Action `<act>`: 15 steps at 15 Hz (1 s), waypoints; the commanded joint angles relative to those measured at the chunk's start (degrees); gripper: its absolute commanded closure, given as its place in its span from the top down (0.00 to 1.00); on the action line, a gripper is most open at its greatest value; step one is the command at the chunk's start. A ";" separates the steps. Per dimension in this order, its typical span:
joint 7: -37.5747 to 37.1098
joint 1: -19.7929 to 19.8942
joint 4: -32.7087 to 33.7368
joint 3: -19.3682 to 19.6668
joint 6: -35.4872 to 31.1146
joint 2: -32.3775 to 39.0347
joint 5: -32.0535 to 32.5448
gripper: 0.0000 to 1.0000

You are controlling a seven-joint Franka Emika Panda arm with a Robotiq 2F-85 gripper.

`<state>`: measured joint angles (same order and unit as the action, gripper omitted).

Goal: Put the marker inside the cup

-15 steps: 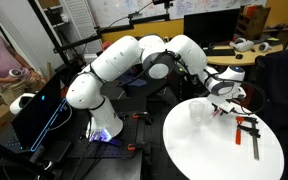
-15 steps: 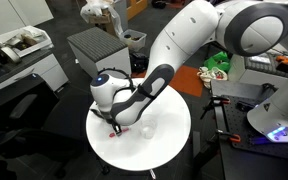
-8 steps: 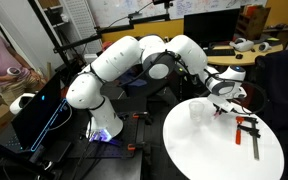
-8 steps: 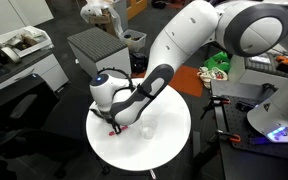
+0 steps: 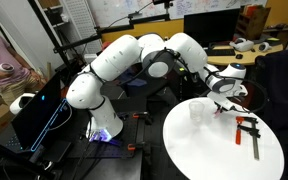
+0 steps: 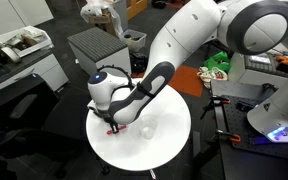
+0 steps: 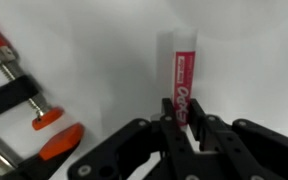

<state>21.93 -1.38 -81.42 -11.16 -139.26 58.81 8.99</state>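
Within the claw (image 7: 184, 126), the marker (image 7: 180, 75)

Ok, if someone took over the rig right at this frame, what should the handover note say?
The gripper is low over the table, fingers apparently closed on the middle of the marker; whether it is lifted is unclear.
The cup stands upright close beside the gripper.
The bar clamp lies on the gripper's far side from the cup.
Done: grasp. Left: lift, carry over the cup, release inside.
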 commanded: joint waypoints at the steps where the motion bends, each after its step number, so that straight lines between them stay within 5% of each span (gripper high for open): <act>1: -3.55 -1.24 -4.25 1.52 -0.56 -4.70 -1.10 0.05; 15: -12.22 -5.02 -17.86 5.85 -5.31 -18.48 1.06 0.05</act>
<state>13.07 -4.38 -92.77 -7.51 -141.98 45.98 9.12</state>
